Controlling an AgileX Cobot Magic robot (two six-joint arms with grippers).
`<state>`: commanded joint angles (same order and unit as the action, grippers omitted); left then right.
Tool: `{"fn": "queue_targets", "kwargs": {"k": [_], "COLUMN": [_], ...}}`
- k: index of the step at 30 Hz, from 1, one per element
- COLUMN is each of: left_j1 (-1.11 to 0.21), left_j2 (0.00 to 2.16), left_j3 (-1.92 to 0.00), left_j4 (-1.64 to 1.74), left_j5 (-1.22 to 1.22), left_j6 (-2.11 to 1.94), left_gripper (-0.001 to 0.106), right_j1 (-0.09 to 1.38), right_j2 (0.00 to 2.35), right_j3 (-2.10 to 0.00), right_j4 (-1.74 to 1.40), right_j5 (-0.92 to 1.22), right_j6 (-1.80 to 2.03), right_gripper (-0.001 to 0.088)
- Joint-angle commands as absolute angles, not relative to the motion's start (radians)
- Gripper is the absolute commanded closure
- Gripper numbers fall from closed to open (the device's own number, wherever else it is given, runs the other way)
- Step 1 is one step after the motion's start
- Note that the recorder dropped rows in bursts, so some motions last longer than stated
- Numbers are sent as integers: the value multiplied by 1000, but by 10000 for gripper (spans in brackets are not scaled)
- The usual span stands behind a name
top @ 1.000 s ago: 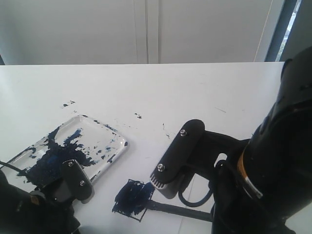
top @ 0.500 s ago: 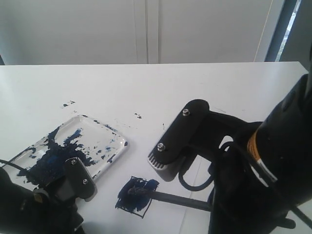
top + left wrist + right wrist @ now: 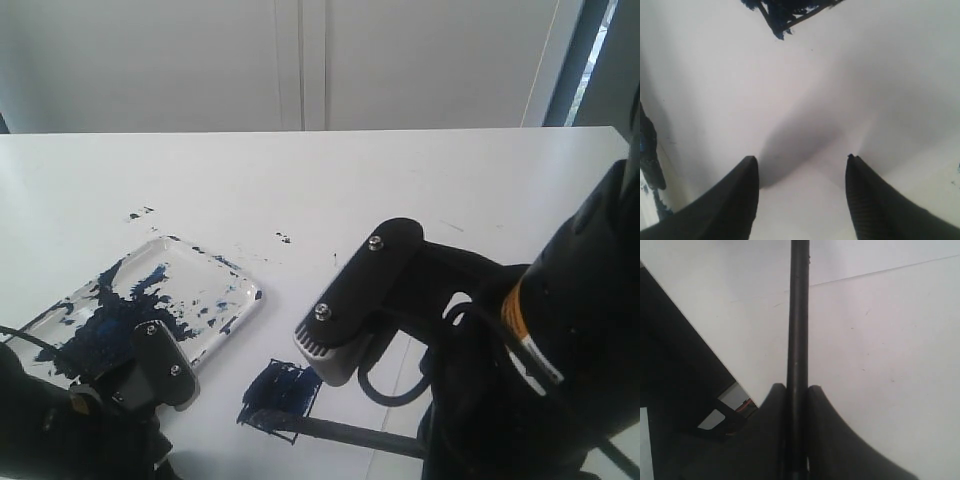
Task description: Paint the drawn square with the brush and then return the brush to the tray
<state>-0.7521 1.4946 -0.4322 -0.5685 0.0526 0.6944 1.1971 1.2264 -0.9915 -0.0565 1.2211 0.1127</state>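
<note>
Blue paint fills most of the drawn square; returning the brush to the tray remains. My right pincer clamps it; left pincer gapes empty.

You see a white tabletop filling most of the exterior view. Note small dark paint specks toward its left side and a second cluster near the middle. Behind it stands a pale panelled wall, with a dark window frame at upper right.
</note>
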Motion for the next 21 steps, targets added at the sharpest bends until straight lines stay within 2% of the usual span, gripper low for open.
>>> {"fn": "queue_targets", "kwargs": {"k": [21], "left_j1": [-750], "left_j2": [1495], "left_j3": [-432], "left_j4": [-517], "left_j5": [59], "left_j6": [721], "left_gripper": [474], "right_j1": [1197], "right_j2": [1237], "right_j3": [-987], "right_j4": [-83], "right_j5": [1221], "right_j6": [146], "right_gripper": [868]}}
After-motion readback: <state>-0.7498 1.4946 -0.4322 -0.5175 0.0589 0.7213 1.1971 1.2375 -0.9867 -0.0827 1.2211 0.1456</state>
